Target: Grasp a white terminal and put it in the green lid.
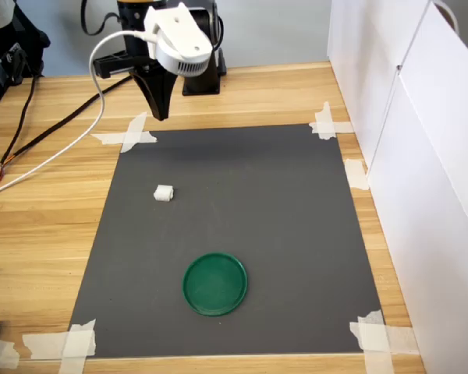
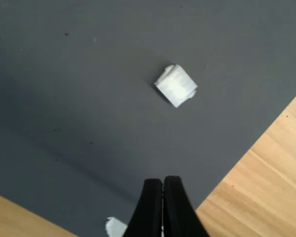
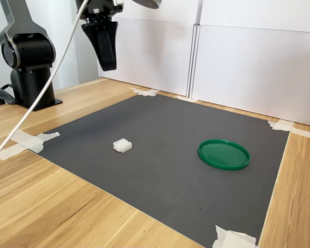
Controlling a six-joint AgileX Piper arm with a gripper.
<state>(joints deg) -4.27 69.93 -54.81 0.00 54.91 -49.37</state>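
A small white terminal [image 1: 164,193] [image 3: 122,145] [image 2: 176,86] lies on the dark grey mat [image 1: 249,202], toward the first exterior view's left. The round green lid [image 1: 214,284] [image 3: 223,154] rests flat on the mat nearer the first exterior view's bottom, with nothing in it. My gripper [image 1: 161,109] [image 3: 108,64] [image 2: 163,183] hangs well above the mat's far left corner, shut, its black fingers pressed together with nothing between them. The terminal is well clear of the fingertips.
White tape strips [image 1: 130,134] hold the mat's corners to the wooden table [image 1: 39,226]. White panels [image 1: 421,156] wall off the first exterior view's right side. The arm's black base [image 3: 28,67] and cables [image 1: 54,148] sit at the table's back left.
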